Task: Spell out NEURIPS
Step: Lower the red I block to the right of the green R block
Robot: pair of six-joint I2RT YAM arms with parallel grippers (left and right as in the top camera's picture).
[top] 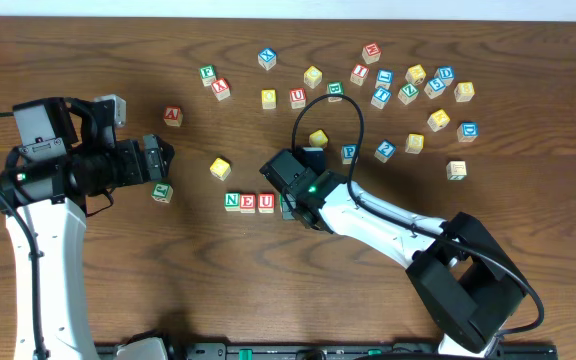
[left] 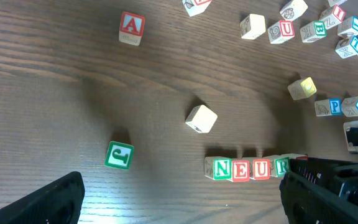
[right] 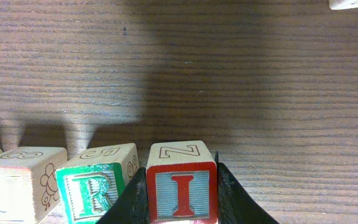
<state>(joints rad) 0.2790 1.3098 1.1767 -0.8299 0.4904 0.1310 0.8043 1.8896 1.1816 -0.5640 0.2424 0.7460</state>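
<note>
the right gripper [right: 181, 182] pinches the i block [right: 182, 194], likely light and rigid, by its flat sides beside the r block [right: 95, 186]; the left gripper [left: 185, 199] gapes empty.

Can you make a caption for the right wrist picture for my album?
Right gripper holds the red I block beside the green R block on the wooden table.

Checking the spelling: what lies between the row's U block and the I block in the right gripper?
Only the R block, beside the I block, shown in the right wrist view.
</note>
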